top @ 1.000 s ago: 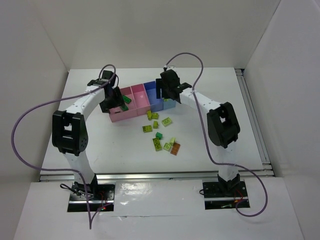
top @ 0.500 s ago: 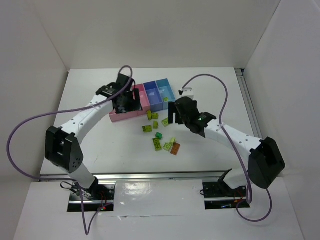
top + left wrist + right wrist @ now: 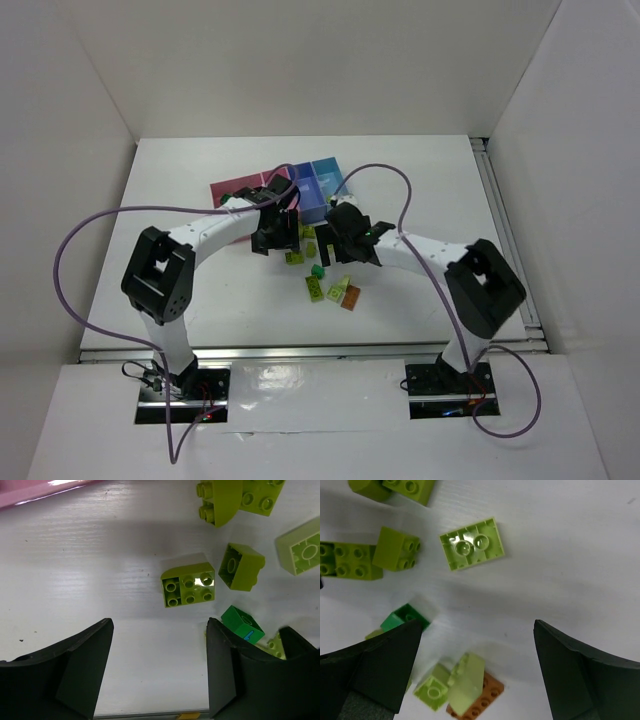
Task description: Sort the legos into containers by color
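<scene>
**Green bricks lying loose under two spread grippers**

Both arms are reaching over the legos (image 3: 318,280) scattered on the white table (image 3: 180,150), just in front of the containers (image 3: 318,178). The left gripper (image 3: 160,630) is hanging with its jaws spread wide and gripping nothing. Bare table is showing in the gap, and a yellow-green brick (image 3: 189,586) is lying studs-up just past the fingertips. A dark green brick (image 3: 242,625) is sitting right beside one finger; whether they are touching I cannot tell. The pink bin (image 3: 40,492) is edging the top left corner of that view, well apart from the bricks. The right gripper (image 3: 477,630) is likewise gaping and empty over bare table. An upturned brick (image 3: 471,543) is lying ahead of it, and the orange-brown brick (image 3: 487,696) is showing at the bottom edge of the right wrist view, between the fingers. Open tabletop is stretching away on both sides of the cluster.
</scene>
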Available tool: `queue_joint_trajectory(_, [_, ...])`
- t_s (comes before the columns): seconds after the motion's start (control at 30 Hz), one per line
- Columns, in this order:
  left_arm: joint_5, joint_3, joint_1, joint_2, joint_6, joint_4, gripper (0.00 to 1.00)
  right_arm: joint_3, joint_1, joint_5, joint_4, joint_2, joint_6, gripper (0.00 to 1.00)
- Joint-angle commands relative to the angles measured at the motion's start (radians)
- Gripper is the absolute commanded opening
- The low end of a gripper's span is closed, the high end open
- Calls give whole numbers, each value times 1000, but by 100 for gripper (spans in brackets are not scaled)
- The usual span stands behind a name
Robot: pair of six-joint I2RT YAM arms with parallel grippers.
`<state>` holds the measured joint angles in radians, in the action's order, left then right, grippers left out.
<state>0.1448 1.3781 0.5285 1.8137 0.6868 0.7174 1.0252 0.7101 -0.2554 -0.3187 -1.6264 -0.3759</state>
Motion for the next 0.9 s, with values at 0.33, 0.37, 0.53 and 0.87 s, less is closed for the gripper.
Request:
queue_joint_trajectory(0.33, [-42, -71, -87, -109, -27, 10, 78, 162, -78, 42, 142, -273, 130, 94])
queue_joint_trajectory(0.37, [-57, -103, -97, -147, -27, 10, 78, 173, -78, 42, 142, -292, 131, 92])
queue_joint_trajectory(0.53, [-138, -160, -130, -217, -65, -12, 78, 193, -78, 35, 162, -303, 131, 69])
queue_joint_trajectory(0.87, [-169, -108, -120, -162, -127, -12, 85, 193, -58, -57, 99, -110, 91, 50])
